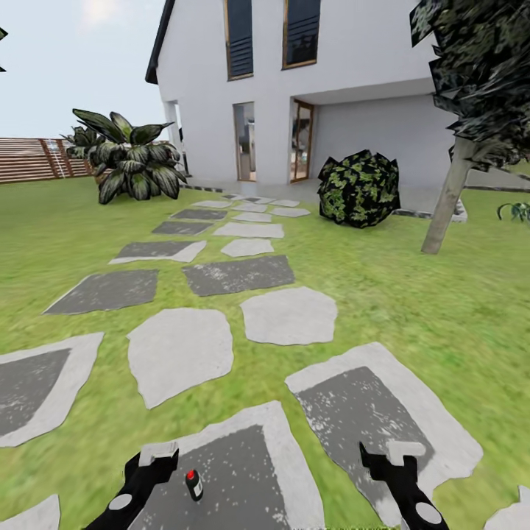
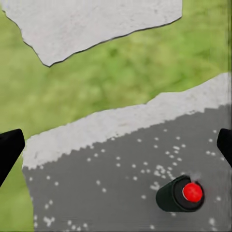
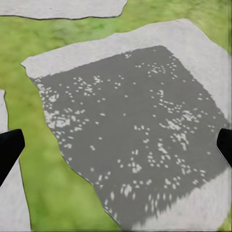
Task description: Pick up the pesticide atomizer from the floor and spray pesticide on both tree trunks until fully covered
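Down at the near edge of the head view, the pesticide atomizer [image 1: 193, 485] stood upright on a dark grey paving stone [image 1: 221, 478] set in the lawn [image 1: 412, 294], a small dark bottle with a red spot on its cap. The left pincer [image 1: 151, 465] hung just beside it, on the robot's left, not touching it; in the left wrist view the atomizer [image 2: 181, 194] sat on the speckled stone between the two black fingertips [image 2: 9, 147], nearer the one at the far side of the picture, and the fingers stood wide apart with nothing between them but the stone, so that pincer was released. The right pincer [image 1: 390, 458] hovered over a second grey stone [image 1: 375, 419] to the right, well apart from the atomizer; the right wrist view showed its fingertips [image 3: 9, 147] spread at both edges above that stone [image 3: 135, 125], likewise released and holding nothing. Beyond the arms a path of pale and dark stones ran across the grass toward a white house [image 1: 294, 88]. A broad-leaved plant [image 1: 132, 158] stood left of the path, a round dark bush [image 1: 359, 188] right of it, and a leaning tree trunk [image 1: 447, 199] with dark foliage rose at the right. A brown slatted fence [image 1: 37, 158] closed the lawn at the far left.
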Controlling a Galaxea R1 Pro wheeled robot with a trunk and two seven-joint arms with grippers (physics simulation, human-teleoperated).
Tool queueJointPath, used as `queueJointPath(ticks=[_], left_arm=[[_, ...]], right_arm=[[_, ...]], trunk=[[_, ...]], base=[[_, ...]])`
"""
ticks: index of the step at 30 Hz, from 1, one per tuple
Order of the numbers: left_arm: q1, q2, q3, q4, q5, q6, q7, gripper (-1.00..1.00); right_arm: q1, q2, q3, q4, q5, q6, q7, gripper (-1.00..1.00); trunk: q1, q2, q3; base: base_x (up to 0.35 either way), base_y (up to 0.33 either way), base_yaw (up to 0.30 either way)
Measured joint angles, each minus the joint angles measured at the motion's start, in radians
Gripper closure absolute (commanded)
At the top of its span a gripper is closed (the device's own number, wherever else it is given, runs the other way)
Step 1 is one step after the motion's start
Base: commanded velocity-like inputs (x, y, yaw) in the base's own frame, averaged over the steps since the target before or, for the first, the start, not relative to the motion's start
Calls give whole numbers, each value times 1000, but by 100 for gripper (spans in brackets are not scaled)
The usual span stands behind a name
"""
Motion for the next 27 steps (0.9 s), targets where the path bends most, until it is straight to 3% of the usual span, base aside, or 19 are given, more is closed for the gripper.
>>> queueJointPath(ticks=[15, 27], left_arm=[[2, 1, -1, 0, 1, -9, 0, -100], [1, 7, 0, -1, 2, -11, -2, -100]], right_arm=[[0, 0, 0, 0, 0, 0, 0, -100], [0, 0, 1, 0, 0, 0, -1, -100]], trunk=[[0, 0, 0], [0, 0, 0]], base=[[46, -116, -288], [-2, -8, -27]])
